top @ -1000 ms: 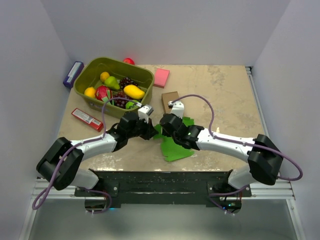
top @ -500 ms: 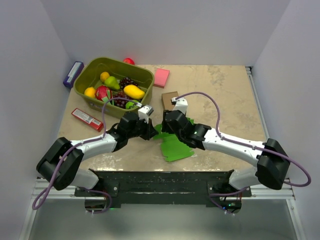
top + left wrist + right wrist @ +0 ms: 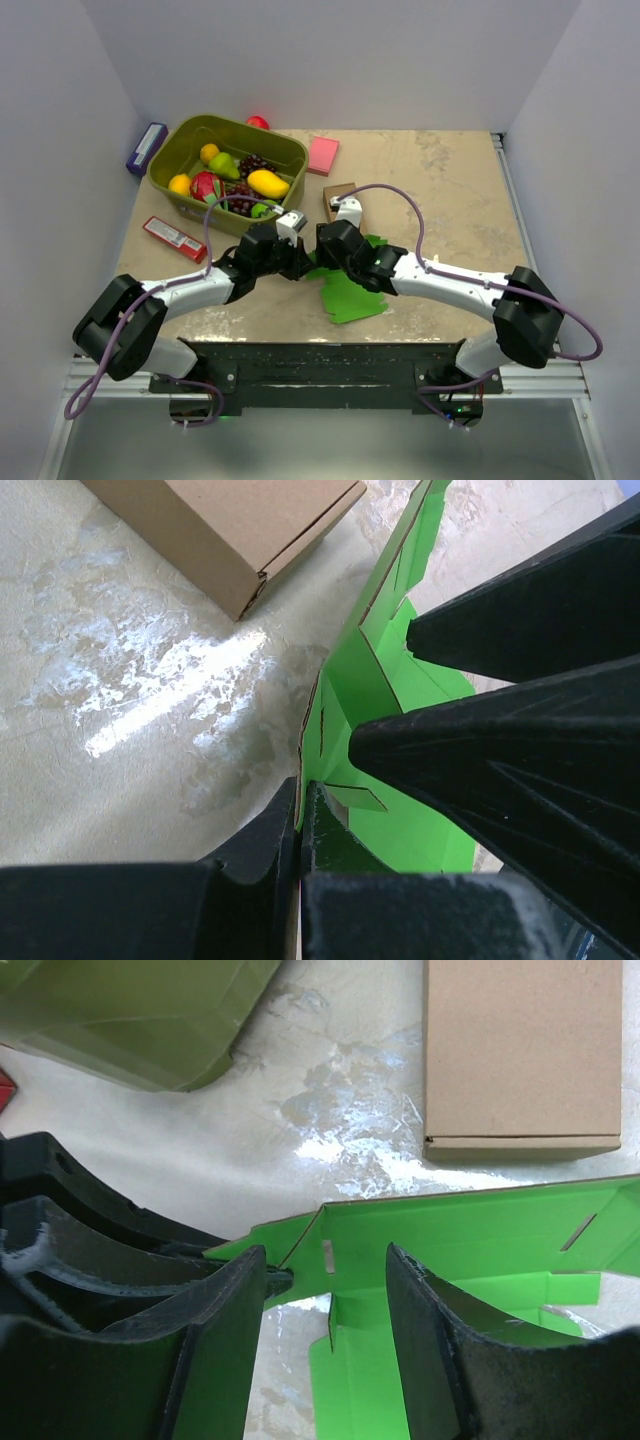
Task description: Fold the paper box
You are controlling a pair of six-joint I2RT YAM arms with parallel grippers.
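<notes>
paper box (image 3: pixel 352 298): bright green, mid-table toward the near edge, one flap stood up | left gripper (image 3: pixel 300 792): clamped tight on that flap's edge | right gripper (image 3: pixel 328 1256): jaws wide apart at the flap, pinching nothing | brown cardboard box (image 3: pixel 520 1050): just behind

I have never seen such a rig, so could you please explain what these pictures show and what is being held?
Two robot arms stand at the table's near edge. The wide picture looks down from above and behind them; the other two come from wrist cameras. The left gripper is shut on an edge of the green paper box, a partly raised sheet. The right gripper is open over it, holding nothing. Also there: a brown cardboard box, a bin of fruit, a pink pad.
</notes>
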